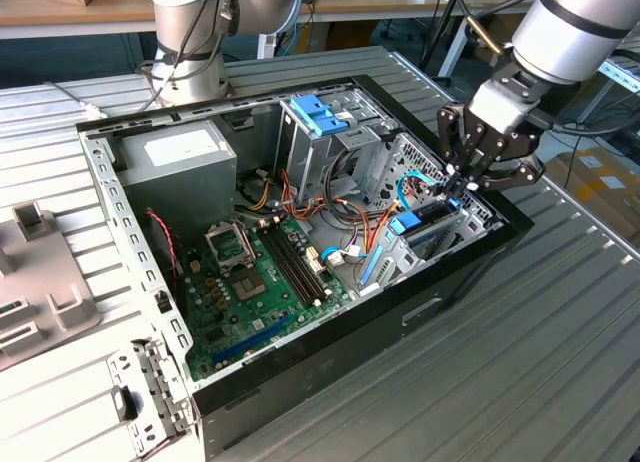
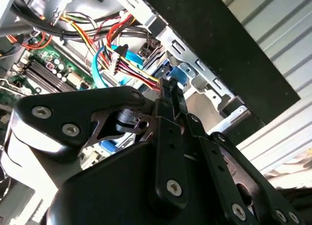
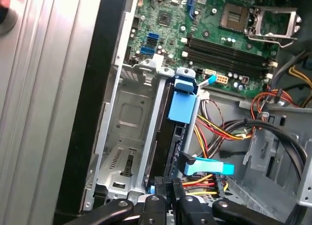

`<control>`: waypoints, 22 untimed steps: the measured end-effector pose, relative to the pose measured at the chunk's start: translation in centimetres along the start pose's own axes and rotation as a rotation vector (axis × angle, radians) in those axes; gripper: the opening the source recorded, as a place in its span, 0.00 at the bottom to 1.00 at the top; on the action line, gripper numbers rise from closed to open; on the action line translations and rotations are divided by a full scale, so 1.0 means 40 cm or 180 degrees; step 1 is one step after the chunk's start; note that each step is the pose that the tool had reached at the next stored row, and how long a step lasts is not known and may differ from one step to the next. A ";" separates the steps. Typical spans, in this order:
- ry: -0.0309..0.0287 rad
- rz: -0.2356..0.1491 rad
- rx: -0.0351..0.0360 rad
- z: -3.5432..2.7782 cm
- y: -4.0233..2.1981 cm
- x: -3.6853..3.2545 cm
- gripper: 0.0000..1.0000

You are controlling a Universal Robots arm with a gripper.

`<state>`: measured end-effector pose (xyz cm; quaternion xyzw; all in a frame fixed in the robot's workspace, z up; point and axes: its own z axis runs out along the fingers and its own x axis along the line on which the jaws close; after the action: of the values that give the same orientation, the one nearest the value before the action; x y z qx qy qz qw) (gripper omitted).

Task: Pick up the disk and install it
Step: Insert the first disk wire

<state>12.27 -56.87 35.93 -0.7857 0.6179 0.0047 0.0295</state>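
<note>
We are seeing the black multi-link gripper (image 1: 462, 178) reaching into the open black desktop computer case (image 1: 300, 367) at its corner on the exterior view's right, its fingers (image 2: 168, 96) drawn close together on the end of the flat dark grey disk with light-blue plastic rails (image 3: 181, 105). The disk is standing on edge in the silver metal drive bay (image 3: 127, 132) beside the green motherboard (image 1: 262, 282), directly under the gripper. We are reading no legible labels or writing.
</note>
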 end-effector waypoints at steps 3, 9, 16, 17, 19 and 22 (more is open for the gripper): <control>-0.0003 0.0007 0.0001 0.000 0.016 -0.004 0.17; 0.0005 0.0181 0.0009 0.002 0.018 -0.004 0.17; 0.0013 0.0399 0.0018 0.004 0.027 -0.007 0.17; 0.0013 0.0405 0.0019 0.005 0.032 -0.009 0.17; 0.0014 0.0429 0.0020 0.006 0.034 -0.013 0.17; 0.0017 0.0498 0.0023 0.012 0.033 -0.017 0.17</control>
<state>10.85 -56.49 35.44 -0.7349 0.6775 0.0027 0.0302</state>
